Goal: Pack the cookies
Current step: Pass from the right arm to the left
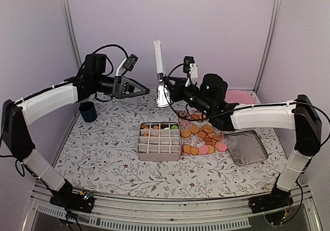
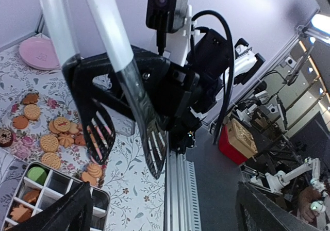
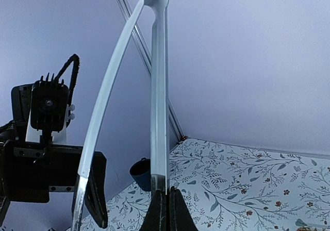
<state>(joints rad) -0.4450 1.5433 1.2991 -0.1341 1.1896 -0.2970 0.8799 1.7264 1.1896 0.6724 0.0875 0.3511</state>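
The cookies [image 1: 203, 138] lie in a loose pile on the floral cloth, right of a divided tin box [image 1: 159, 138]. They are mostly orange-tan with a few pink. Some cookies sit in the box's far compartments, one of them green [image 1: 174, 127]. My right gripper [image 1: 167, 86] is shut on one arm of white-handled tongs [image 1: 158, 55] and holds them upright above the far side of the box. In the right wrist view my fingers [image 3: 161, 213] pinch that arm [image 3: 159, 112]. My left gripper [image 1: 144, 91] is open and empty, just left of the tongs, with its fingers [image 2: 67, 210] wide apart.
A metal lid [image 1: 246, 147] lies right of the cookies. A pink plate [image 1: 240, 97] stands at the back right. A dark blue cup [image 1: 87, 111] stands at the far left. The enclosure walls and corner posts stand close behind.
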